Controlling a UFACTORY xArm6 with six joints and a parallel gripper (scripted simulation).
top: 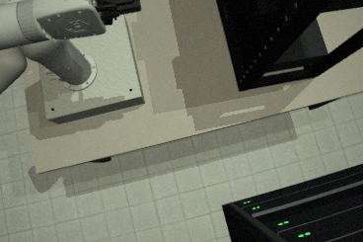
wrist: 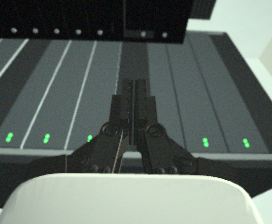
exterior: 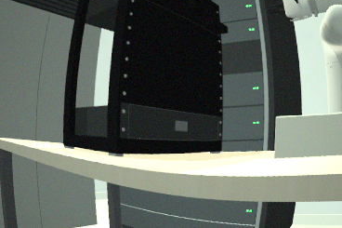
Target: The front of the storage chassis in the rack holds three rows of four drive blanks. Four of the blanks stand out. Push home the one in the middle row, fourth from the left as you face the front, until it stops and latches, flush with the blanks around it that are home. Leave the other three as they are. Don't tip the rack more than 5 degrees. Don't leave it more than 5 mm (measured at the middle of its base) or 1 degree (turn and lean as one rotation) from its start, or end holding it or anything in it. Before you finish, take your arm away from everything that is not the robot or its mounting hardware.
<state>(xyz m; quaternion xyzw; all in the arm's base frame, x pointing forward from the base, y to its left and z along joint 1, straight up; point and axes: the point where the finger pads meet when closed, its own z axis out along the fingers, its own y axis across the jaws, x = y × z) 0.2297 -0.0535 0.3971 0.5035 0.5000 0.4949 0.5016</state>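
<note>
The black rack [top: 276, 24] stands at the right of the table; it also shows in the exterior view [exterior: 153, 64]. Its front is dark, and I cannot make out the drive blanks in any view. A grey chassis panel [exterior: 169, 122] sits low in the rack. My gripper [top: 129, 3] is shut and empty, held in the air over the arm's base plate [top: 94, 63], well to the left of the rack and apart from it. In the wrist view the closed fingers point toward the rack's rail of white holes [wrist: 77, 31] at the top of the frame.
A tall server cabinet with green lights [exterior: 246, 64] stands behind the rack and fills the wrist view [wrist: 202, 100]. The same cabinet [top: 306, 211] stands on the floor past the table's front edge. My white arm [exterior: 325, 13] rises at the right.
</note>
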